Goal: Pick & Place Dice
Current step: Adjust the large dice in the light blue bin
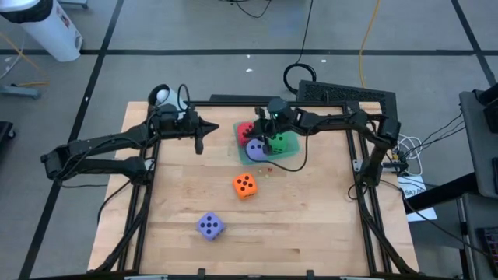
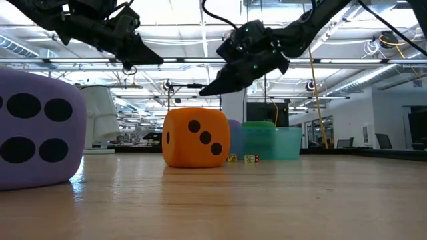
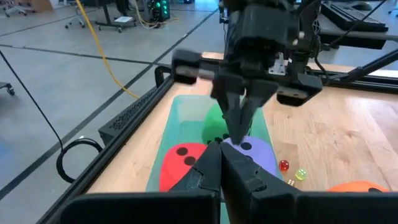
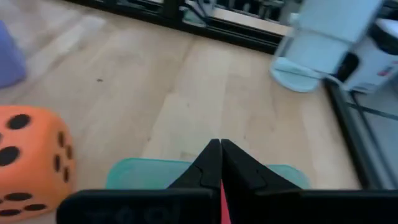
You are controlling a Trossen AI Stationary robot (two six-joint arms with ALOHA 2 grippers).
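A teal tray (image 1: 289,158) at the table's far middle holds a red die (image 1: 246,130), a lavender die (image 1: 255,149) and a green die (image 1: 283,143). An orange die (image 1: 245,185) rests on the wood nearer the front, and a purple die (image 1: 210,225) lies nearer still. My right gripper (image 3: 240,132) hangs shut over the tray, above the lavender die (image 3: 256,152) and clear of it. My left gripper (image 1: 198,145) is shut and held in the air left of the tray, empty.
Three tiny dice (image 3: 284,165) (image 3: 300,175) lie on the wood by the tray's near side. A black frame rail (image 1: 366,194) runs round the tabletop. Bare wood stretches right of the orange die (image 2: 195,138) and across the front.
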